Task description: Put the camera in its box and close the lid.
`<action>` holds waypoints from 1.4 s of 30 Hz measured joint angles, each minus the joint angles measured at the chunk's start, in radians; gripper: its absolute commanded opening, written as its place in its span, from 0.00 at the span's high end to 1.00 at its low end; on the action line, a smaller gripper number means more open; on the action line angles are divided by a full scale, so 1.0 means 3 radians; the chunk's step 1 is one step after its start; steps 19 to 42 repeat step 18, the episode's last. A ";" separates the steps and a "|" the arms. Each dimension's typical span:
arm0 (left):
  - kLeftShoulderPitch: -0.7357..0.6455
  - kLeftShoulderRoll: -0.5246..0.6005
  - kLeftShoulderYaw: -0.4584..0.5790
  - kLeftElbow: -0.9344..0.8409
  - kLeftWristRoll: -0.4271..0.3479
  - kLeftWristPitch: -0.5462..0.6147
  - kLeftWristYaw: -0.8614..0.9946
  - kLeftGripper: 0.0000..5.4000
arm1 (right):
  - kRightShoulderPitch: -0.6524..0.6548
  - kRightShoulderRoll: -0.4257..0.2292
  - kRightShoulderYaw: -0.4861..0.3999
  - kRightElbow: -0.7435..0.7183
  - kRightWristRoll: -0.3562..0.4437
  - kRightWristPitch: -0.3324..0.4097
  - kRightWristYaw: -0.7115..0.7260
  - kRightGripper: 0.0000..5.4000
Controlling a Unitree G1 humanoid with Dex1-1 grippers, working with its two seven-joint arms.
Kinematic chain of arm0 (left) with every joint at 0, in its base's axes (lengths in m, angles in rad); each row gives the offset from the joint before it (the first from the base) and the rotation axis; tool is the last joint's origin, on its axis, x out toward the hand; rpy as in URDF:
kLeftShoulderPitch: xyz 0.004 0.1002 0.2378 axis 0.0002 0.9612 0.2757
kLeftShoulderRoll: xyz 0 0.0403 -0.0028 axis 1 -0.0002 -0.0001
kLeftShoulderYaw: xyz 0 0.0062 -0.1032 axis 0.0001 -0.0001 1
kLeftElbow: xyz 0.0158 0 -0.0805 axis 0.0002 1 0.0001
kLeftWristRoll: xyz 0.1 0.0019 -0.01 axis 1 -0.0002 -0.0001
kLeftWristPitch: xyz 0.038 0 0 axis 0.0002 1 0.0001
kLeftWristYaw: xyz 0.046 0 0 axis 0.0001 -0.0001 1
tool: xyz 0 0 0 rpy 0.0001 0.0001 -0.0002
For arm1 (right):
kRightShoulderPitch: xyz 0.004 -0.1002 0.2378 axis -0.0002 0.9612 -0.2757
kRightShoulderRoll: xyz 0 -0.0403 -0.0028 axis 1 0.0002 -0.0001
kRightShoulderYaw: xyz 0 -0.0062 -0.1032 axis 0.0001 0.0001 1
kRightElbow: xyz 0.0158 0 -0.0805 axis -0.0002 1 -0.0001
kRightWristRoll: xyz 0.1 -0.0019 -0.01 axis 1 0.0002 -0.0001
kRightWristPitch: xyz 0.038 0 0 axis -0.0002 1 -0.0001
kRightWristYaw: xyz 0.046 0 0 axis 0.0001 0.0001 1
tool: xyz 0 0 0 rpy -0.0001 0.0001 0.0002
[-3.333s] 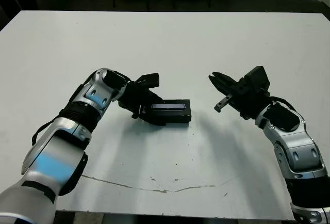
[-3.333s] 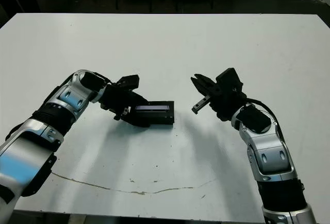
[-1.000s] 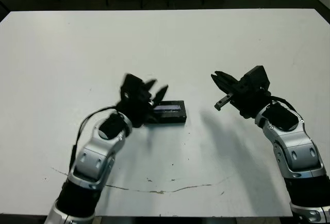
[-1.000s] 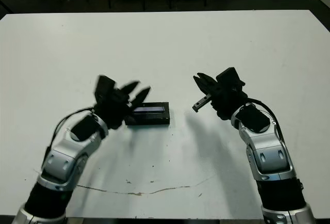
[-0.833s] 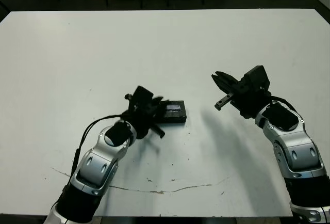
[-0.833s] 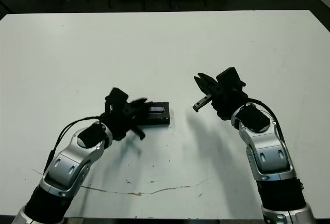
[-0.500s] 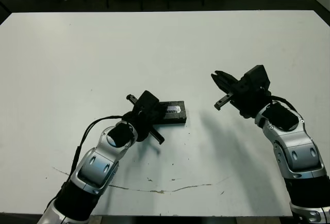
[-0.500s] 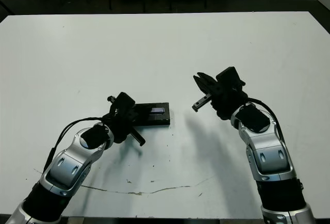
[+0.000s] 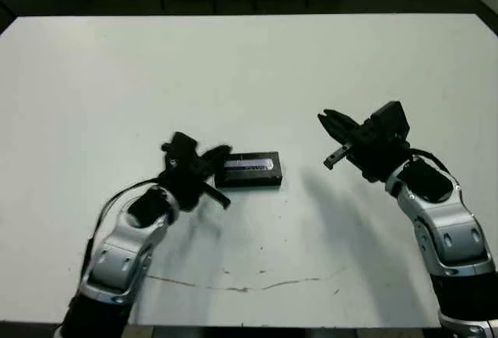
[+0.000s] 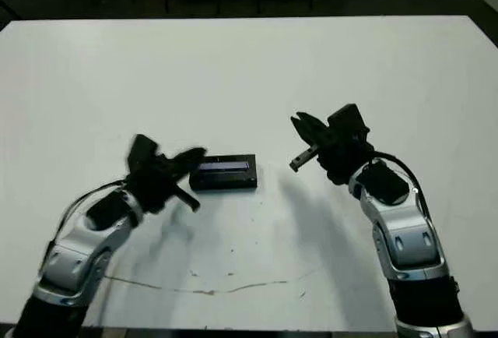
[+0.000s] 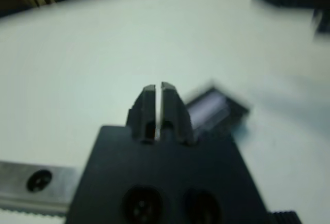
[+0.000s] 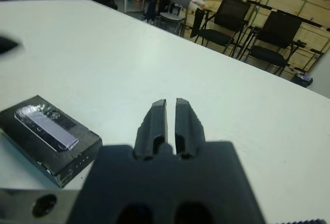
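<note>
**Left arm swinging off the closed box**

Swinging away from the box (image 9: 248, 170), the left gripper (image 9: 208, 174) is now sitting just beside its left end rather than over it, as it was half a second ago; the blur in both head views suggests it is moving. Its fingers (image 11: 155, 111) are showing almost together in the left wrist view, with only a thin slit between them and nothing held, although the head views are showing dark blurred prongs that look more spread, so that reading is not firm. Across the desk (image 9: 249, 65), the right gripper (image 9: 336, 137) is hovering well apart from the box, where it was in every earlier frame. In the right wrist view its fingers (image 12: 167, 121) are standing nearly closed and empty.

As a judgement, the task is looking close to finished. The lid (image 10: 223, 167) is lying flat on the box with its edges lined up, and no camera is showing anywhere on the desk, so it is presumably inside, though that cannot be seen. What may be left is only a check that the lid is seated, then pulling both arms clear.

The box is resting near the middle of the desk as a low black block, its pale grey-lilac stripe running lengthwise and catching some glare.
</note>
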 measured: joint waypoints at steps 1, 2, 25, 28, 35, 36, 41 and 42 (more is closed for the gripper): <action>0.0013 0.0003 0.0077 -0.0065 -0.0036 -0.0072 0.0007 1.00 | 0.0019 0.0025 -0.0023 -0.0026 0.0010 0.0000 -0.0029 1.00; 0.0026 0.0004 0.0154 -0.0108 -0.0079 -0.0153 0.0011 1.00 | 0.0041 0.0056 -0.0044 -0.0055 0.0026 -0.0001 -0.0071 1.00; 0.0045 -0.0125 0.0789 0.0933 0.0170 -0.1719 0.0734 1.00 | 0.0239 0.0408 -0.0138 -0.0163 -0.0072 -0.0211 -0.0652 1.00; 0.0045 -0.0125 0.0789 0.0933 0.0170 -0.1719 0.0734 1.00 | 0.0239 0.0408 -0.0138 -0.0163 -0.0072 -0.0211 -0.0652 1.00; 0.0045 -0.0125 0.0789 0.0933 0.0170 -0.1719 0.0734 1.00 | 0.0239 0.0408 -0.0138 -0.0163 -0.0072 -0.0211 -0.0652 1.00; 0.0045 -0.0125 0.0789 0.0933 0.0170 -0.1719 0.0734 1.00 | 0.0239 0.0408 -0.0138 -0.0163 -0.0072 -0.0211 -0.0652 1.00; 0.0045 -0.0125 0.0789 0.0933 0.0170 -0.1719 0.0734 1.00 | 0.0239 0.0408 -0.0138 -0.0163 -0.0072 -0.0211 -0.0652 1.00; 0.0045 -0.0125 0.0789 0.0933 0.0170 -0.1719 0.0734 1.00 | 0.0239 0.0408 -0.0138 -0.0163 -0.0072 -0.0211 -0.0652 1.00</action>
